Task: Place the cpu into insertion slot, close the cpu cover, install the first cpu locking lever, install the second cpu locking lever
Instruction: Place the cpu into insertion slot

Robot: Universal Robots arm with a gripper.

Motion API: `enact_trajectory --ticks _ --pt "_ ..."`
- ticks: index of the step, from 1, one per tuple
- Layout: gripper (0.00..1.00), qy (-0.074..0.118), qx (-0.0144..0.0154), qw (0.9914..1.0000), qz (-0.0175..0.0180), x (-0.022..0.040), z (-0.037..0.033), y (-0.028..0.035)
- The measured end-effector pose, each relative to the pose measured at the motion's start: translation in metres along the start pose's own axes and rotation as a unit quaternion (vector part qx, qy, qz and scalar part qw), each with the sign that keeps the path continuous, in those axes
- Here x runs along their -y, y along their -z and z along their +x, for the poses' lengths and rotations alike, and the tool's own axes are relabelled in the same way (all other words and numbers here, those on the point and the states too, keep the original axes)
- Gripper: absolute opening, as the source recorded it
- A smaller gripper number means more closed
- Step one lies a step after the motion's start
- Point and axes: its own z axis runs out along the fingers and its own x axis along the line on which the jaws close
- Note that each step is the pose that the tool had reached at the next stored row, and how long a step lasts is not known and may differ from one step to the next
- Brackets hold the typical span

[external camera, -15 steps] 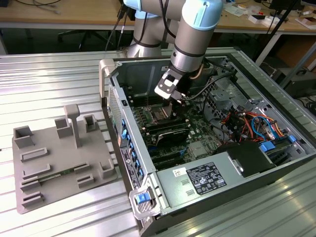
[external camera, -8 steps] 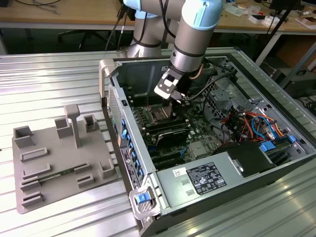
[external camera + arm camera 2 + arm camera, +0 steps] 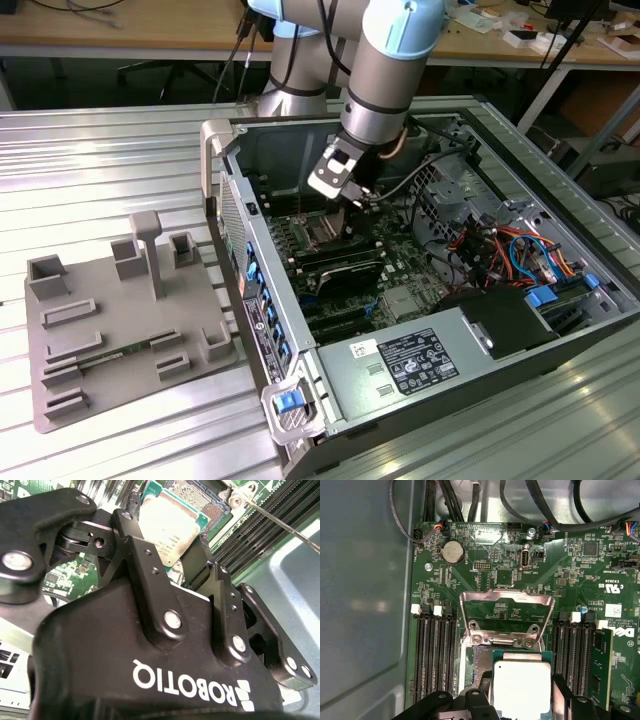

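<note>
Background: workshop, ribbed metal table point(image 3: 100, 160), benches behind it.
Computer case point(image 3: 255, 290): lies open on the table, insertion slot inside it on the green motherboard point(image 3: 570, 570).
Insertion slot point(image 3: 476, 662): square socket, uncovered; the far side of it is visible in the second wrist view point(image 3: 195, 487).
Arm point(image 3: 385, 70): reaches down into the case, wrist right above the insertion slot.
Gripper point(image 3: 520, 696): fingers closed partway, clamped on two opposite edges of the cpu; also visible in the second wrist view point(image 3: 165, 545) and the exterior view point(image 3: 348, 197).
Cpu point(image 3: 521, 682): silvery top, green border, held over the insertion slot and hiding most of it; also point(image 3: 167, 527); contact with the slot cannot be told.
Cpu cover point(image 3: 506, 596): swung up open, hinged at the insertion slot's edge, board visible through its window.
Thin metal rod point(image 3: 280, 522): starts at a corner of the insertion slot, slants away over the memory slots.
Memory slots point(image 3: 432, 655): long black rows on both sides of the insertion slot.
Coin cell point(image 3: 453, 551): beyond the raised cover from the insertion slot.
Grey fixture plate point(image 3: 120, 330): outside the case, well apart from the insertion slot, toward the exterior view's left.
</note>
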Motion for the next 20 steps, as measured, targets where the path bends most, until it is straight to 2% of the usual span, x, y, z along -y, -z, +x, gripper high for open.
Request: enact_trajectory --ticks 9,20 --pt "0.55 0.000 -0.0001 1.00000 0.0000 0.0026 0.0078 -0.0058" --pt "0.55 -0.004 0.0000 0.99999 0.0001 0.0040 0.0100 -0.0136"
